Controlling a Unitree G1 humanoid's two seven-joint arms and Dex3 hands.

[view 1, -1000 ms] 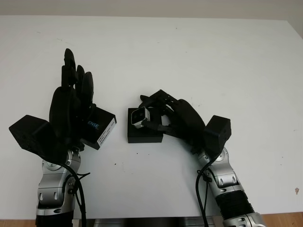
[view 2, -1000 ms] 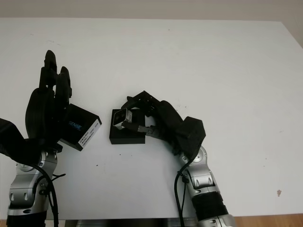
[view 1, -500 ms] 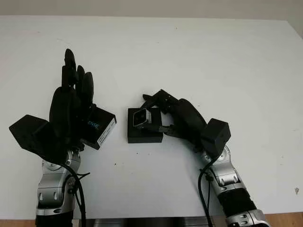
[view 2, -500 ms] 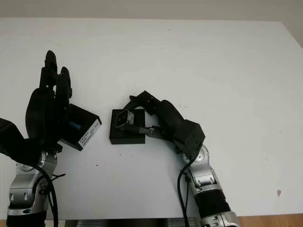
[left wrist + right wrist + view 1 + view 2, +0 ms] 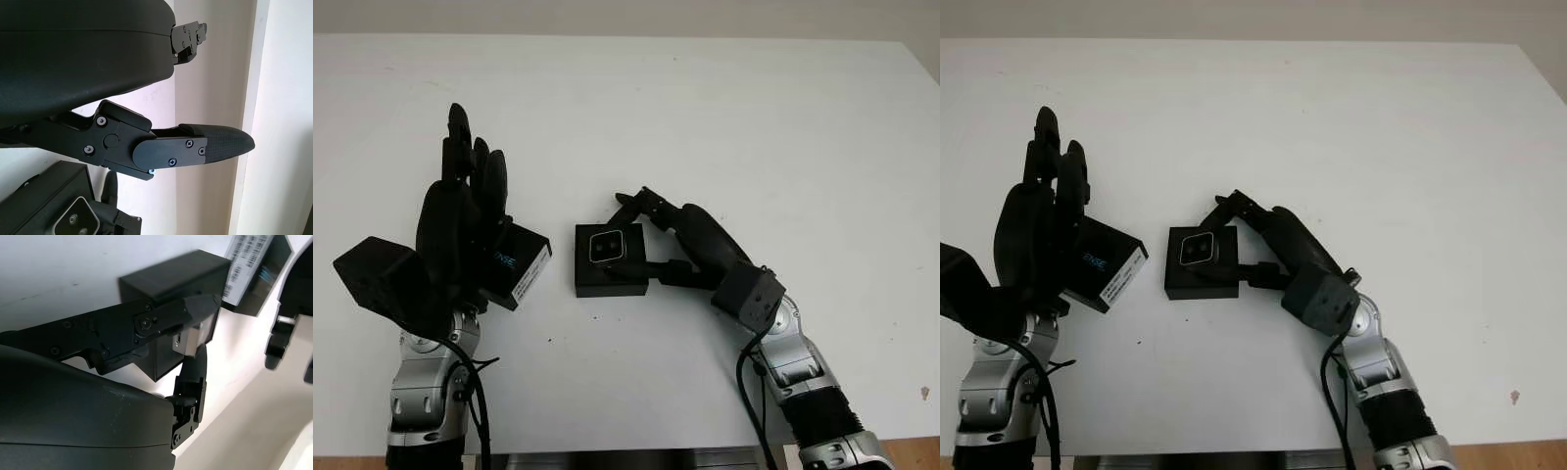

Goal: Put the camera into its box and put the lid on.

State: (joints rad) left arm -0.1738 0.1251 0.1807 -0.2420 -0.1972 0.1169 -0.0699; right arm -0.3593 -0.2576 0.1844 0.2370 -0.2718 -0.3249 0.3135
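The camera (image 5: 606,247) is held lens-up at the top of the black box (image 5: 611,259) near the middle of the white desk (image 5: 724,117); the right hand (image 5: 690,242) is just beside the box on its right, fingertips (image 5: 628,203) at the box's rim, whether touching I cannot tell, holding the camera. Toward the desk's left edge, the left hand (image 5: 460,230) is open beside the lid (image 5: 517,264), holding nothing, well apart from the box.

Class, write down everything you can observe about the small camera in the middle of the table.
The camera is a small silver block whose dark face, with two round lenses, points upward. It is held at the top of the open black box on the white table. The right hand is at the box's right side, its fingertips holding the camera. The black lid is beside the left hand.
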